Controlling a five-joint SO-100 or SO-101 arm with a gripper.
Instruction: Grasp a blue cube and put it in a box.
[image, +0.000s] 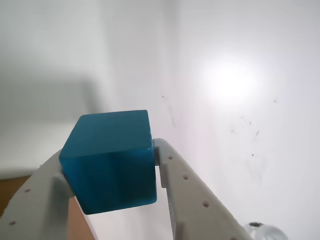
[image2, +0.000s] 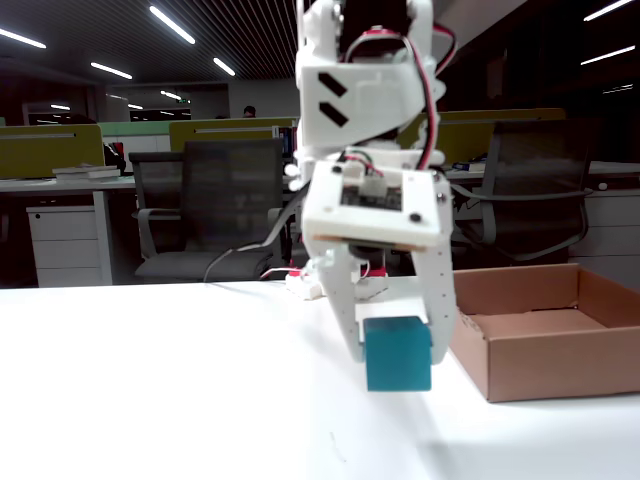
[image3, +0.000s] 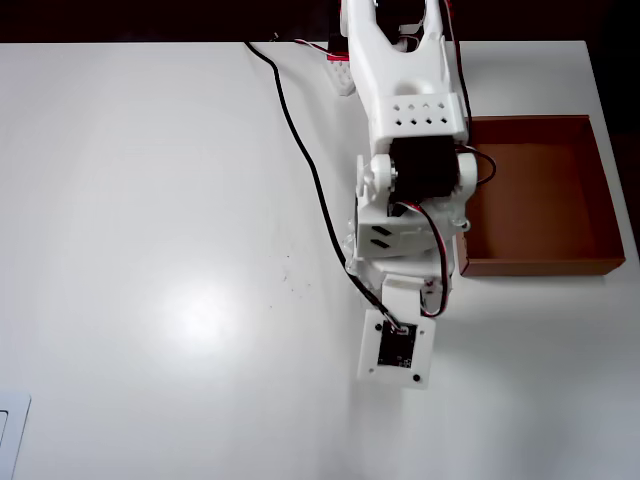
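The blue cube (image: 111, 160) looks solid and smooth, with a faint sheen along one edge in the wrist view. The tool (image: 112, 172) is pale matt plastic, its fingers (image: 192, 195) dotted with small holes. The box (image2: 545, 335) is plain brown cardboard, dull and slightly rough at the rim. The table (image3: 150, 250) is smooth white and mildly glossy, reflecting a lamp.

White table (image3: 150, 200), black office chairs (image2: 205, 205) and desks (image2: 60, 185) behind, ceiling strip lights (image2: 172, 24)
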